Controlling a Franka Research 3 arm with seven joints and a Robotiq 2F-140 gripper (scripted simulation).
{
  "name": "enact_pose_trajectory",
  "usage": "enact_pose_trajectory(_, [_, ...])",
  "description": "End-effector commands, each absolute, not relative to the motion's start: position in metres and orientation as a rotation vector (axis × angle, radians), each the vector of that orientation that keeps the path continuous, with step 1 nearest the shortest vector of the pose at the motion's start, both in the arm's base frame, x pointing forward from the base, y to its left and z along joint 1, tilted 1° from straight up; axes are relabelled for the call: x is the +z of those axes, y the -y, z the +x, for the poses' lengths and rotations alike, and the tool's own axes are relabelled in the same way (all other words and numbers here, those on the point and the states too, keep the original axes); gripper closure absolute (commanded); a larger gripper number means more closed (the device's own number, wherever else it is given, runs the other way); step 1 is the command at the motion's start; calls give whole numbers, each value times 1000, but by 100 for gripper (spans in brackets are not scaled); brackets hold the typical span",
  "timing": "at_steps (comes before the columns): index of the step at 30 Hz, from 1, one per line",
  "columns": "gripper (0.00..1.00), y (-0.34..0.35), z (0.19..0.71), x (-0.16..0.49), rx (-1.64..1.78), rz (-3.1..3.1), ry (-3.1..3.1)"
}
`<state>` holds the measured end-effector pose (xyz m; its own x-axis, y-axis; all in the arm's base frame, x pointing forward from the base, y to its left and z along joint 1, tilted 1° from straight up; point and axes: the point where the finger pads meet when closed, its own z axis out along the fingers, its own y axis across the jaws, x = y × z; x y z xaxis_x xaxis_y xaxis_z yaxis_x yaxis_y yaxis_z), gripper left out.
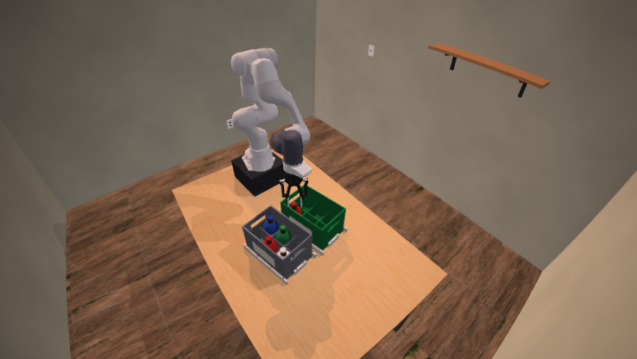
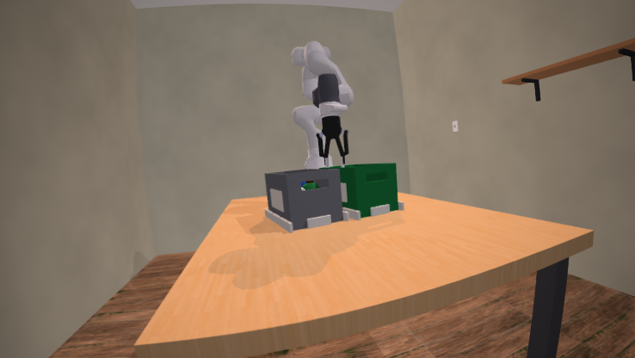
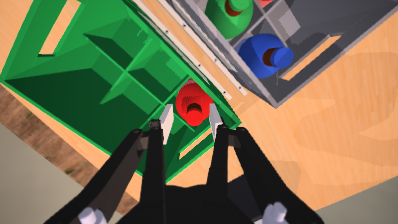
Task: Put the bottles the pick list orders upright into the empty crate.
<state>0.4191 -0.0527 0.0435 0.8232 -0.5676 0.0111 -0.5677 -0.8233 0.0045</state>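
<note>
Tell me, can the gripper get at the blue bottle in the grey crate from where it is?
Probably yes. The gripper is open, above the red bottle in the green crate, holding nothing. The blue bottle stands upright in a corner cell of the grey crate, its top uncovered from above.
</note>
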Motion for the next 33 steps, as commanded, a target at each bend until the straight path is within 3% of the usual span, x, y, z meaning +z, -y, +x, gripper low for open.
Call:
enact_pose_trajectory(1, [62, 54, 418, 53, 5, 2987, 944])
enact_pose_trajectory(33, [62, 53, 417, 119, 5, 2987, 944])
